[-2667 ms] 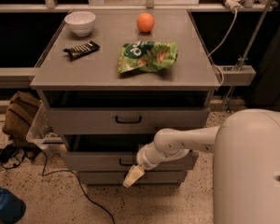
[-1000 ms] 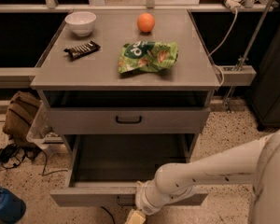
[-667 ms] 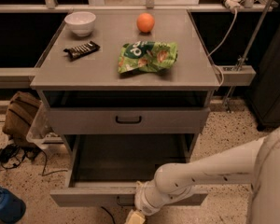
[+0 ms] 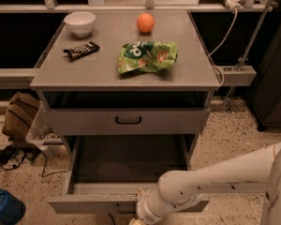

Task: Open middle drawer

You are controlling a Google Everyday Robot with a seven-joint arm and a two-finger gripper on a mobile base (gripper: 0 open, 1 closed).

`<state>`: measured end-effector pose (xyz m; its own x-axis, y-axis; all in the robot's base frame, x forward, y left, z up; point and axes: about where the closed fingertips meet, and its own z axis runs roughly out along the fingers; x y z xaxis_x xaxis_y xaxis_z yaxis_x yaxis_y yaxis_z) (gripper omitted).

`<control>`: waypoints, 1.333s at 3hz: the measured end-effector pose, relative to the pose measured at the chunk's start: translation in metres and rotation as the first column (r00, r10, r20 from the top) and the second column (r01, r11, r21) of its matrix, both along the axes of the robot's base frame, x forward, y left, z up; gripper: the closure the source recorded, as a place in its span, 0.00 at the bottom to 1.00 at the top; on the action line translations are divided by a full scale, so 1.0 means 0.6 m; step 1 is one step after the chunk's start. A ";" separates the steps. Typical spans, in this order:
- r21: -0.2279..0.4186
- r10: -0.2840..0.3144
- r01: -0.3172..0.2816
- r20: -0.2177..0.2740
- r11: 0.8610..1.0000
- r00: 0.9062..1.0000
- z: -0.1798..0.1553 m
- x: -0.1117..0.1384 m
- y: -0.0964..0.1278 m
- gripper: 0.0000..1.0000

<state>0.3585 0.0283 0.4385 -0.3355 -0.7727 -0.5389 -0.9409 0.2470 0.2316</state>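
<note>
The middle drawer [image 4: 86, 203] is the grey one just under the top drawer [image 4: 128, 120], and it stands pulled far out toward me. Its inside [image 4: 129, 159] is bare and dark. The front panel lies near the bottom of the view, with a bit of its black handle [image 4: 123, 211] showing. My gripper [image 4: 137, 221] is at the very bottom edge, in front of that panel by the handle, and it is mostly cut off. The white arm [image 4: 210, 179] reaches in from the right.
On the cabinet top [image 4: 84, 74] lie a white bowl [image 4: 80, 23], an orange [image 4: 145, 22], a dark snack bar [image 4: 81, 50] and a green chip bag [image 4: 147, 57]. A brown bag [image 4: 19, 116], cables [image 4: 9, 156] and a blue object [image 4: 4, 207] sit on the floor at left.
The middle drawer was shut 2.7 s ago with my gripper at its front; it now stands pulled out. Over the last second the drawer and arm have come a little further toward me.
</note>
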 end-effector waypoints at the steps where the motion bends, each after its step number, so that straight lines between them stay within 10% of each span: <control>1: 0.023 -0.019 0.018 0.002 1.000 1.000 0.023 -0.063 -0.012 0.00; 4: 0.020 -0.014 0.014 -0.026 1.000 1.000 0.013 -0.088 -0.004 0.00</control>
